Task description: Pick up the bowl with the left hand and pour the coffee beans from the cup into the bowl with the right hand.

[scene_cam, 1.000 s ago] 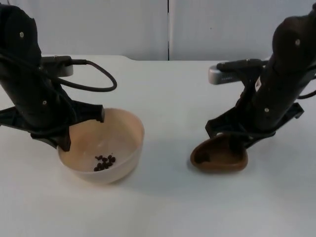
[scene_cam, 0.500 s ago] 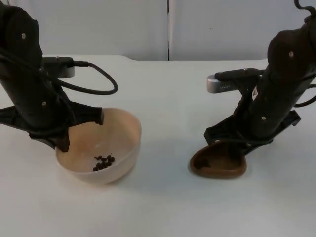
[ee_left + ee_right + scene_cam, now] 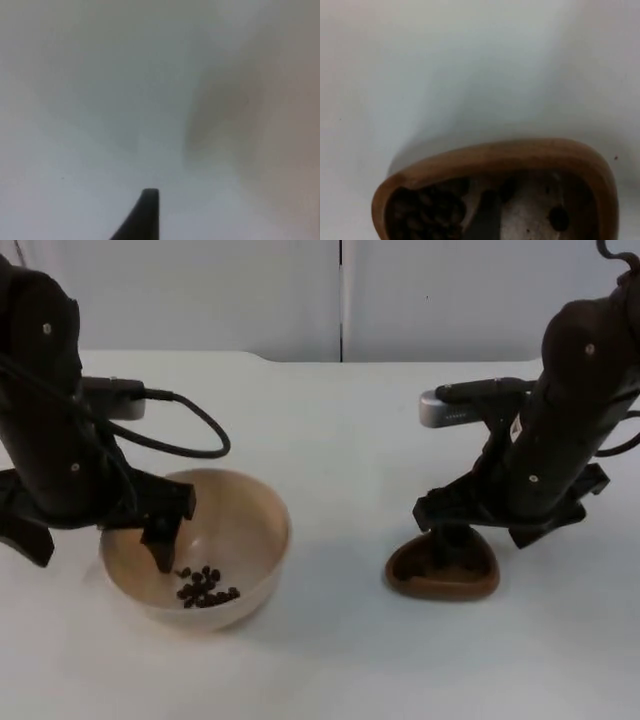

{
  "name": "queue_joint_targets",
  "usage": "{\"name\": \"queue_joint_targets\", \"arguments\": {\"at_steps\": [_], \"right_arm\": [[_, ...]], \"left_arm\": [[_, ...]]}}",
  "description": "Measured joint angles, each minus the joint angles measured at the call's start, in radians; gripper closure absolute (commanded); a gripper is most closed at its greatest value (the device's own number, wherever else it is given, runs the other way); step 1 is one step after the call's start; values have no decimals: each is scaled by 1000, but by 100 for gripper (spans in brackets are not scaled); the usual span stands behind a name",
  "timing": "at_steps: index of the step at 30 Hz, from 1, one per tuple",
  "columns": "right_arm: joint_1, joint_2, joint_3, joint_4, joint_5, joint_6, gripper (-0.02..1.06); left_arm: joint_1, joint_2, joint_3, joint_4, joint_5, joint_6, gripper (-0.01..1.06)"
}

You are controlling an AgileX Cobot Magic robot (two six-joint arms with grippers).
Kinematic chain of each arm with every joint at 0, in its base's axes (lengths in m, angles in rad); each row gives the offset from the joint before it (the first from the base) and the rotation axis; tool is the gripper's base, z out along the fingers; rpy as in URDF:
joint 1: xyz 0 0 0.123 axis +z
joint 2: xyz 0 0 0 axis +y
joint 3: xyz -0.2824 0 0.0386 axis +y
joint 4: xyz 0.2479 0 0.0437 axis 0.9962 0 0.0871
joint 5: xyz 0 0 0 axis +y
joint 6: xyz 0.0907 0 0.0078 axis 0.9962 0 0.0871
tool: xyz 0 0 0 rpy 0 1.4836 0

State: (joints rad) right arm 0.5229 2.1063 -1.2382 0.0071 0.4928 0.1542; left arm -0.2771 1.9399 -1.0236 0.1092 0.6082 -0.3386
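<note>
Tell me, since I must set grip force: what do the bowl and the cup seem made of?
The bowl looks like smooth matte plastic or light wood: pale beige, even in tone, thin-walled. The cup looks like wood or brown-glazed ceramic: warm brown, thick rounded rim, faint sheen. Neither look settles it.

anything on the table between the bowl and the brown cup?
Nothing: in the top view only bare white table separates the bowl from the brown cup.
</note>
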Motion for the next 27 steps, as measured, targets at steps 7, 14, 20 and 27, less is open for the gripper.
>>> {"name": "queue_joint_targets", "arguments": {"at_steps": [7,14,20,27], "right_arm": [[0,-114,0,-7,2,-14,25],[0,-287,0,-7,44,-52,25],[0,-438,0,-7,93,-67,25],[0,-595,0,-7,133,-83,25]], "left_arm": [[0,-99,2,0,0,0,0],[0,-215,2,0,5,0,0],[0,-369,2,-12,7,0,0],[0,-529,2,-14,9,0,0]]}}
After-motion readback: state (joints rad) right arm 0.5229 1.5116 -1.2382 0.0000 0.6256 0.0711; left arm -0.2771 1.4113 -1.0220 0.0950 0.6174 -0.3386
